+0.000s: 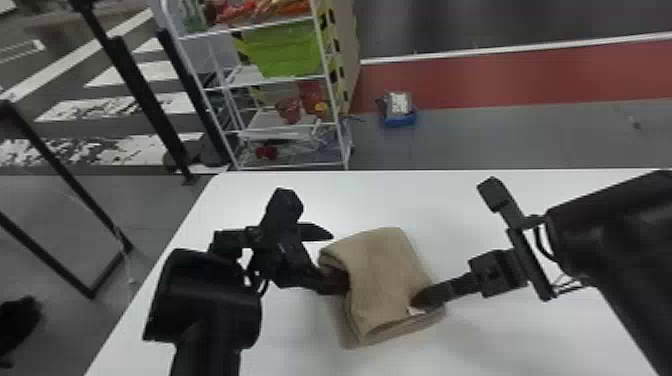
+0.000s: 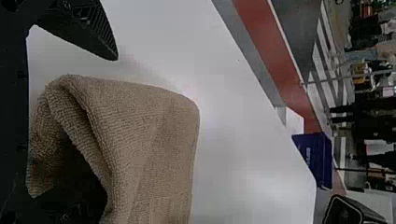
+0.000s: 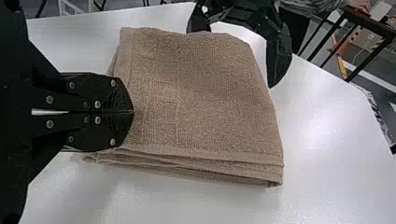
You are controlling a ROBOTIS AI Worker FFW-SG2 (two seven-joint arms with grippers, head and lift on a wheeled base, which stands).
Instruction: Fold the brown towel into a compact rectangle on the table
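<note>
No words, brands or numbers can be read. A small white tag (image 1: 415, 310) on the brown towel (image 1: 382, 270) sits just beside the tips of the right pincer (image 1: 419, 300), too small to make out. Well apart from the left pincer (image 1: 337, 260), past the edge of the table (image 2: 243, 140), a dark blue box (image 2: 320, 163) bears pale lettering (image 2: 308, 155), too blurred to read. Beyond both pincers, on the floor, a package (image 1: 400, 119) shows a whitish patch (image 1: 399, 102), also illegible.

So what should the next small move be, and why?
I'd probably ease the left gripper out sideways: its fingers are spread, one tucked into the fold of the already layered towel, one outside it. The right gripper, shut at the towel's right side, might steady it meanwhile.
</note>
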